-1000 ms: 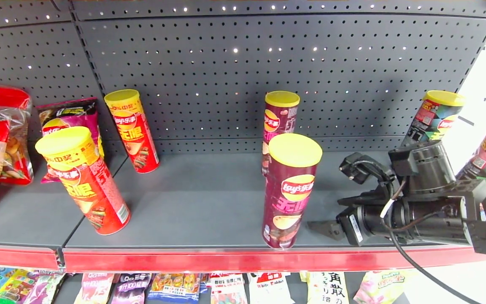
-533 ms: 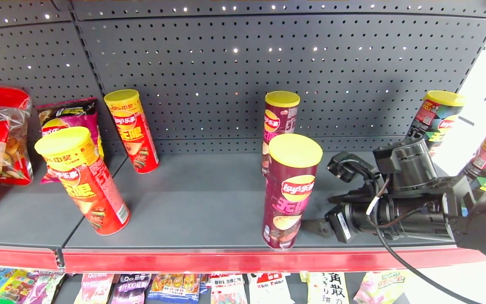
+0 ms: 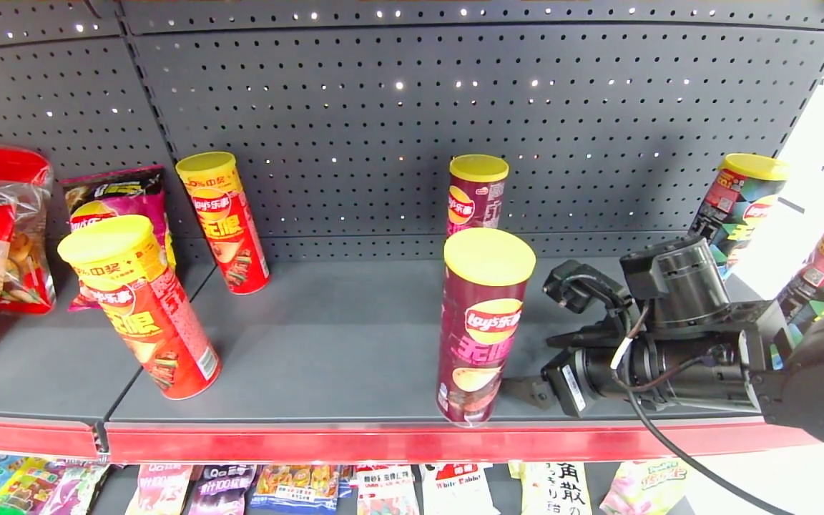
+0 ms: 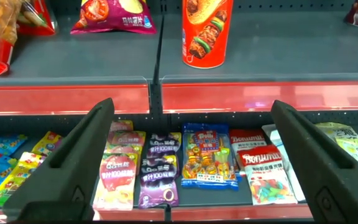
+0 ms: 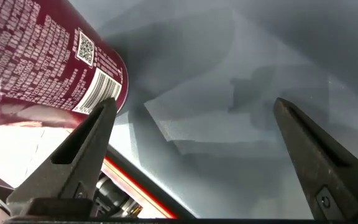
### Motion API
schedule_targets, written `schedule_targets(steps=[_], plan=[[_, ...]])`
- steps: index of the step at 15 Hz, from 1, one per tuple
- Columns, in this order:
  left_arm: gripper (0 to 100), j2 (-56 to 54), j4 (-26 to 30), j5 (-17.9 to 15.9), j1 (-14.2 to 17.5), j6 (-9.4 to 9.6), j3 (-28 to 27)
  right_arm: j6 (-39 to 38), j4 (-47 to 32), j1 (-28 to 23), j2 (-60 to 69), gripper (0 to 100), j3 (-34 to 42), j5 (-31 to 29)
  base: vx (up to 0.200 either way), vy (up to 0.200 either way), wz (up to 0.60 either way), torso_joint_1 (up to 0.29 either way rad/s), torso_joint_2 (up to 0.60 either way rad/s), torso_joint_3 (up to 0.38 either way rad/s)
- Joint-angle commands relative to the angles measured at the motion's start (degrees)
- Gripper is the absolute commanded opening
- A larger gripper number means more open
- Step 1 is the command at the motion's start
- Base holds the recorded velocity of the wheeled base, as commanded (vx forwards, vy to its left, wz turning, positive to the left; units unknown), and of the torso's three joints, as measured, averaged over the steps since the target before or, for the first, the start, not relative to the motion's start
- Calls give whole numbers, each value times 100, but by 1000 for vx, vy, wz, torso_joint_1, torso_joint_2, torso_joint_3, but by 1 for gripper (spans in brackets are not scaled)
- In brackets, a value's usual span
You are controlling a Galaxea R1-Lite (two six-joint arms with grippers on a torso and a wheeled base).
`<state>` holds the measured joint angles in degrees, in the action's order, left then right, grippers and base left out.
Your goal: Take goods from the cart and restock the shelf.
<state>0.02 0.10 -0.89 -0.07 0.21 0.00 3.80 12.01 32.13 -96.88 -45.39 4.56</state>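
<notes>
Nearest to me, the left gripper (image 4: 192, 107) hangs with its fingers spread wide and nothing between them. It faces the lower shelf's candy packets (image 4: 207, 155).

Above that, at the upper shelf's red front lip (image 3: 412, 440), a maroon chip can (image 3: 483, 329) stands upright, close to the edge. The right gripper (image 5: 194, 109) lies low on the shelf board (image 3: 340, 336) on the can's right side. Its fingers are parted and hold nothing. One finger sits just beside the can's base, and I cannot tell whether it touches.

I judge this can to be placed and let go, so the step in hand is finishing its placement. Next I would either ease it back from the lip or draw the arm out to the right. Either move needs care, because a tall can so near the edge could tip.

Also at the front, well to the left, stands a red can (image 3: 144, 315). Behind the arm on the right are two multicoloured cans (image 3: 741, 200), which crowd my way out. Farther back stand a second maroon can (image 3: 475, 193), another red can (image 3: 224, 222) and a purple chip bag (image 3: 119, 207). The perforated back panel (image 3: 383, 143) is behind them all.
</notes>
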Motion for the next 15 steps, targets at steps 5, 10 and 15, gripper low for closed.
schedule_targets(steps=[5, 10, 15], plan=[[100, -2, -1, 1, 7, 6, 0, 6, 3, 12, 29, 100, -5, 1, 0, 0, 0, 0, 0, 0], [100, -2, -1, 1, -1, 6, 0, -20, 3, -111, 495, 100, 249, -166, 0, 0, 0, 0, 0, 0], [100, -2, -1, 1, -1, 6, 0, -46, 3, -58, 1786, 100, 821, -342, 0, 0, 0, 0, 0, 0]])
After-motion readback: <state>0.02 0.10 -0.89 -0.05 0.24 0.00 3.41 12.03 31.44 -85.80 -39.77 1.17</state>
